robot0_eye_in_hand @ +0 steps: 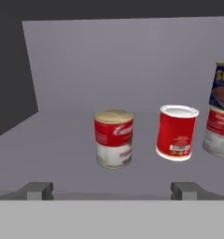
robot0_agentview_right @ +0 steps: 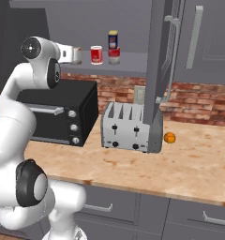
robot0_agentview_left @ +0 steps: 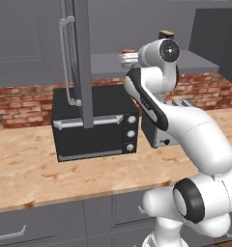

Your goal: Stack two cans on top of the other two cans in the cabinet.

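White Panda arm (robot0_agentview_left: 195, 135) rises from base, elbow bent, upper links reaching up & fwd. Wrist (robot0_agentview_right: 39, 49) held high, hand roughly level, pointing ahead. Gripper (robot0_eye_in_hand: 111, 190) jaws spread wide, nothing betw them; both fingertips (robot0_eye_in_hand: 38, 190) at bottom of hand view, well apart, touching nothing.

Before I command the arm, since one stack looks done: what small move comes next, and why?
Probably ease forward to bracket the near red can. The jaws stand open and empty, roughly centred on it; the blue can already sits on another red can, leaving the middle can bare.
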{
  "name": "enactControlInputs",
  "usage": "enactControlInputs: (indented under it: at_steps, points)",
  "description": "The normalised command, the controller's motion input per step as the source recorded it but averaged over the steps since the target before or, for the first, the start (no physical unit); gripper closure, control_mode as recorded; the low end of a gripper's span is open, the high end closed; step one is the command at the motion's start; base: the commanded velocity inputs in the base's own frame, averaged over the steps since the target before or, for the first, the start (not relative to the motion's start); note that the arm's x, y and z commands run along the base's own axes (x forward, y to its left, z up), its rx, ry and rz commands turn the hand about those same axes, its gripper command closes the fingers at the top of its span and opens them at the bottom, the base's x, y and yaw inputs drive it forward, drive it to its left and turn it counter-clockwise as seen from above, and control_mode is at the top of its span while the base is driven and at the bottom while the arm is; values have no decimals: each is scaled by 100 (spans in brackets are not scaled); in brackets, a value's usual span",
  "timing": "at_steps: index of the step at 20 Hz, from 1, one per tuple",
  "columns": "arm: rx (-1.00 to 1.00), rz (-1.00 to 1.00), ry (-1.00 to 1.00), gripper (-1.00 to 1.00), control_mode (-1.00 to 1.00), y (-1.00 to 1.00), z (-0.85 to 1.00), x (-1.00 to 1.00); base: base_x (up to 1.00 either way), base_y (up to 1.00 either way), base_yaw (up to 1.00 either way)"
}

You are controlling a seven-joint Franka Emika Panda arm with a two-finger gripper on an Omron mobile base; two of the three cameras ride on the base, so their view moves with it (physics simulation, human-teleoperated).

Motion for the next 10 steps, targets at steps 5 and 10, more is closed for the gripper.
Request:
enactControlInputs:
  at_steps: [5, 10]
  points:
    - [0, 0, 3, -100, -100, 8, 0, 29, 0, 0, 0]
    - [0, 0, 1, -100, -100, 3, 0, 24, 0, 0, 0]
